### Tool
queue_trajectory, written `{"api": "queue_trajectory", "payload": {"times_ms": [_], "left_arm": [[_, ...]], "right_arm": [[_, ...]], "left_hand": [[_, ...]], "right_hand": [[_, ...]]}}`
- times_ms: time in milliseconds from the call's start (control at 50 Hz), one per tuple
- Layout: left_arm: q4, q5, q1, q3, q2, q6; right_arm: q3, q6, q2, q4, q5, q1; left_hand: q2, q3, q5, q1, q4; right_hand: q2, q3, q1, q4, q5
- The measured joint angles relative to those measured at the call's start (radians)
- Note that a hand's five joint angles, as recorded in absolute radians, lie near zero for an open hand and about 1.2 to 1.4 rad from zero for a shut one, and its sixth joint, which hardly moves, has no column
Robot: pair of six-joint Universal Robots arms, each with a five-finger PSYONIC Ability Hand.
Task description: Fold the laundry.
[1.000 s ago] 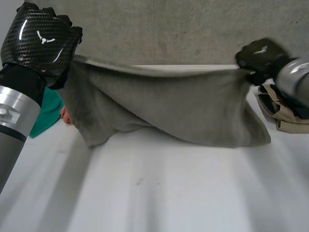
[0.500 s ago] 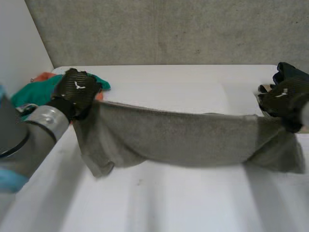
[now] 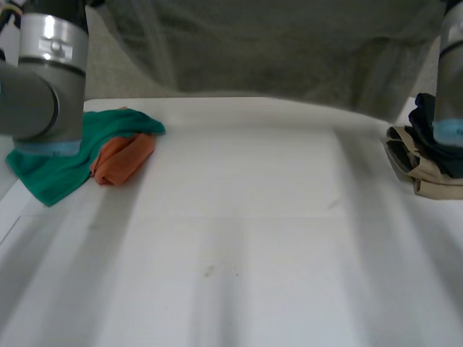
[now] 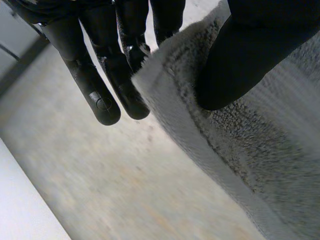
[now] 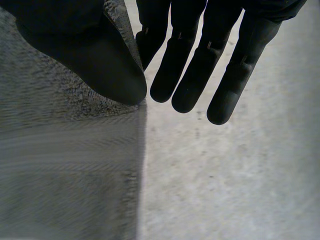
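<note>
Left hand (image 4: 242,52) grasps the grey towel (image 4: 250,165): thumb pressed flat on the near face close to a top corner, straight fingers (image 4: 97,87) behind the cloth, so the towel edge is pinched between them. Some of the fingers stick out past the towel's side edge and touch nothing.

Right hand (image 5: 92,62) has the same grip at the towel's other top corner. Its thumb is on the terry face and one finger sits tight behind the edge. The other fingers (image 5: 192,75) are straight, hanging beside the cloth and apart from it. The towel (image 5: 65,165) drops from under the thumb with its side edge running straight down.

Head view: the towel (image 3: 275,50) is held high, spread wide between the left arm (image 3: 47,79) and the right arm (image 3: 452,72). It hangs as a sheet across the far side of the white table (image 3: 239,253). The lower edge is blurred, so I cannot tell if it touches the table; most of the cloth is clearly in the air.

Other laundry is on the table. A green cloth (image 3: 51,170) lies crumpled near the left arm, with an orange cloth (image 3: 123,157) bunched up and touching it on the inner side. At the right edge there is a beige cloth (image 3: 419,170) folded in a layered stack, with a dark cloth (image 3: 423,119) on top of it, right by the right arm. The middle and near part of the table carry only faint marks.
</note>
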Motion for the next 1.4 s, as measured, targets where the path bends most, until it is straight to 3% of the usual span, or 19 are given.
{"api": "queue_trajectory", "payload": {"times_ms": [220,320,420,560,660,720,780,820,900,1080,1160,1220,1300,1400], "left_arm": [[-0.101,0.011,0.03,-0.376,0.085,-0.067],[-0.109,0.048,0.042,-0.496,0.082,-0.068],[-0.108,0.075,0.053,-0.543,0.063,-0.068],[-0.114,0.083,0.072,-0.549,0.042,-0.063],[-0.134,0.082,0.091,-0.545,0.055,-0.062],[-0.149,0.082,0.101,-0.544,0.065,-0.062],[-0.159,0.082,0.107,-0.543,0.072,-0.063],[-0.171,0.081,0.11,-0.544,0.079,-0.064],[-0.205,0.081,0.109,-0.546,0.091,-0.066],[-0.409,0.082,0.107,-0.565,0.164,-0.066],[-0.547,0.083,0.114,-0.592,0.235,-0.048],[-0.709,0.084,0.131,-0.623,0.316,-0.002],[-0.967,0.088,0.166,-0.67,0.413,0.127],[-1.184,0.112,0.187,-0.708,0.466,0.283]], "right_arm": [[0.362,0.125,-0.079,0.2,-0.111,-0.008],[0.457,0.244,-0.031,0.275,-0.181,-0.042],[0.457,0.346,0.077,0.298,-0.217,-0.078],[0.376,0.441,0.214,0.391,-0.227,-0.134],[0.328,0.515,0.243,0.478,-0.227,-0.184],[0.306,0.572,0.25,0.525,-0.228,-0.216],[0.296,0.607,0.252,0.55,-0.231,-0.235],[0.29,0.633,0.251,0.569,-0.237,-0.25],[0.292,0.635,0.247,0.577,-0.249,-0.257],[0.358,0.507,0.196,0.638,-0.295,-0.27],[0.425,0.326,0.105,0.736,-0.305,-0.3],[0.507,0.094,-0.008,0.868,-0.293,-0.343],[0.629,-0.193,-0.17,1.025,-0.249,-0.424],[0.704,-0.332,-0.285,1.101,-0.226,-0.495]], "left_hand": [[0.0,0.0,0.009,0.0,0.0],[0.0,0.0,0.009,0.0,0.0],[0.0,0.0,0.009,0.0,0.0],[0.0,0.0,0.009,0.0,0.0],[0.0,0.0,0.009,0.0,0.0],[0.0,0.0,0.009,0.0,0.0],[0.0,0.0,0.009,0.0,0.0],[0.0,0.0,0.009,0.0,0.0],[0.0,0.0,0.009,0.0,0.0],[0.0,0.0,0.009,0.0,0.0],[0.0,0.0,0.009,0.0,0.0],[0.0,0.0,0.009,0.0,0.0],[0.0,0.0,0.009,0.0,0.0],[0.0,0.0,0.009,0.0,0.0]], "right_hand": [[0.001,0.001,0.0,0.0,0.0],[0.001,0.001,0.0,0.0,0.0],[-0.058,-0.073,-0.019,-0.079,-0.078],[-0.416,-0.421,-0.365,-0.432,-0.449],[-0.468,-0.495,-0.432,-0.513,-0.539],[-0.468,-0.495,-0.432,-0.512,-0.534],[-0.305,-0.327,-0.267,-0.35,-0.361],[-0.093,-0.116,-0.059,-0.123,-0.143],[0.002,-0.007,-0.007,-0.008,-0.045],[0.002,-0.004,-0.007,-0.002,-0.04],[0.002,-0.004,-0.007,-0.001,-0.04],[0.002,-0.004,-0.007,-0.001,-0.04],[0.002,-0.004,-0.007,0.0,-0.04],[0.002,-0.001,-0.007,0.0,-0.032]]}}
